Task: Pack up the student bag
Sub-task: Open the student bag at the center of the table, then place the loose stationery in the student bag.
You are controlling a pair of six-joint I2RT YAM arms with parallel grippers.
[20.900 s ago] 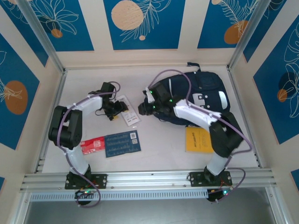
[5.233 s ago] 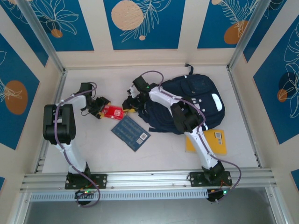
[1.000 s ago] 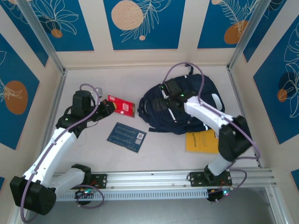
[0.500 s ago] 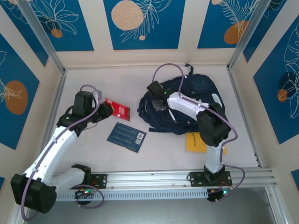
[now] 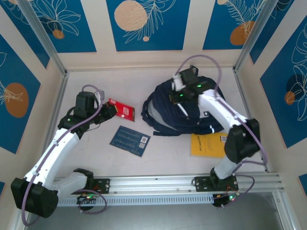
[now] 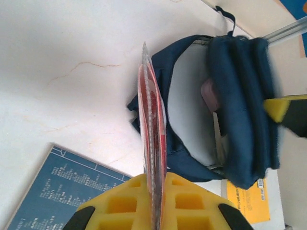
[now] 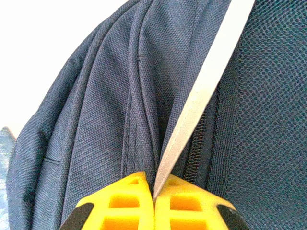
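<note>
Left gripper (image 6: 154, 184) clamped on the red packet (image 6: 152, 124), held edge-on. The bag (image 6: 240, 105) sits on the table's right half, its mouth just ahead and right of the packet's tip. Right gripper (image 7: 154, 191) pinched shut on a pale strip (image 7: 208, 86) by the zip, probably propping the mouth open. Left arm inserts.

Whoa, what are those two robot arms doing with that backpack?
They are packing it. The right gripper is pinched shut on a pale strip by the zip of the student bag, and the bag's mouth gapes open toward the other arm. The left gripper is shut on a flat red packet, holding it edge-on just outside that opening. A blue card and a yellow booklet lie on the table.
</note>
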